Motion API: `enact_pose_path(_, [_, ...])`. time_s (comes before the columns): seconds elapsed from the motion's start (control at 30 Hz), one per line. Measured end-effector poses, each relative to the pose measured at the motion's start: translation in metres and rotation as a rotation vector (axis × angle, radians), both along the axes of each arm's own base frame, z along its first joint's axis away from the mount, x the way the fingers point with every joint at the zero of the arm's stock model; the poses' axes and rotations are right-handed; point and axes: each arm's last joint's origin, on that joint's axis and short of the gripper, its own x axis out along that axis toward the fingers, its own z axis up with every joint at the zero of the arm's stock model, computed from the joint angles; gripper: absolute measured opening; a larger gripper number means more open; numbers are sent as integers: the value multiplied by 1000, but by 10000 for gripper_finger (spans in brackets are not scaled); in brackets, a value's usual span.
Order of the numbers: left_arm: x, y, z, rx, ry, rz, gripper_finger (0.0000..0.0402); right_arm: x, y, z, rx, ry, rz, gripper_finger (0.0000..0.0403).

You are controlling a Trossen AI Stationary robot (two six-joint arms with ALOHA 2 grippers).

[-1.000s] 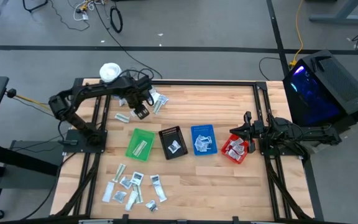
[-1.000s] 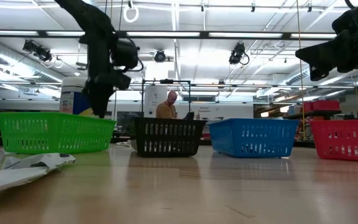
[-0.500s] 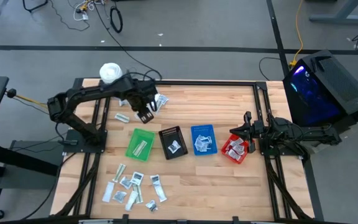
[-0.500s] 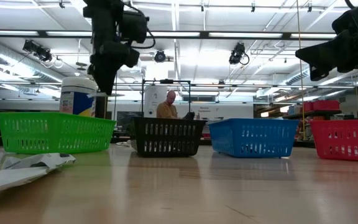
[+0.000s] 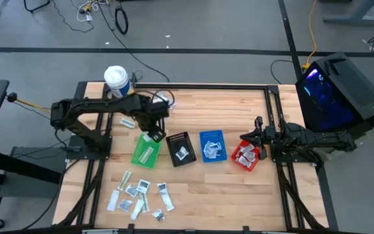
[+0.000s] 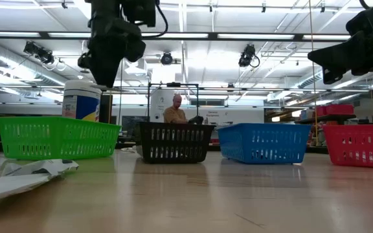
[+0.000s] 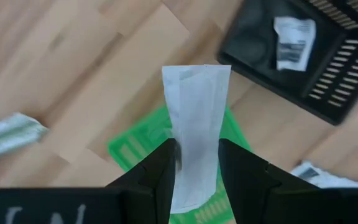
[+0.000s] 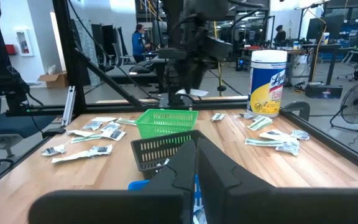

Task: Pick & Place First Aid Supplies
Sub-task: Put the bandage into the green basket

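white and thin, the sachet (image 7: 194, 118) is pinched at one end between the narrowed fingers of the left pincer (image 7: 196, 163), its free length sticking out beyond them. in the high view that pincer (image 5: 153, 133) hangs over the edge of the green bin (image 5: 145, 152) nearest the black bin (image 5: 181, 148), with the packet well above the tabletop (image 5: 239, 188).

the main risk, as i judge it, is a miss. the pincer sits near the bin's rim rather than over its middle, so a release here could drop the packet on the rim or between the green and black bins. a light, flat packet can also flutter sideways when let go from this height, or cling to one finger (image 7: 160, 177) and fall late. the grip is only on one end, so a quick swing might let it slide out early.

more first aid supplies (image 5: 138, 197) lie loose on the near part of the tabletop, and a few near the white tub (image 5: 115, 78).

the right pincer (image 5: 257, 133) waits by the red bin (image 5: 247, 156), fingers closed together on nothing.
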Motion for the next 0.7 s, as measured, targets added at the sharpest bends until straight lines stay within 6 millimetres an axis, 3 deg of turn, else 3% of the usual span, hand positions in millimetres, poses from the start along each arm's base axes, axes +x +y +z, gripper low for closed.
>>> enact_pose_path(0.33, [4,-41,0,-2,4,-48,131,0,0,0,0,0,0,23])
enact_pose_path(0.7, [-3,-61,-29,23,58,0,131,0,0,0,0,0,0,23])
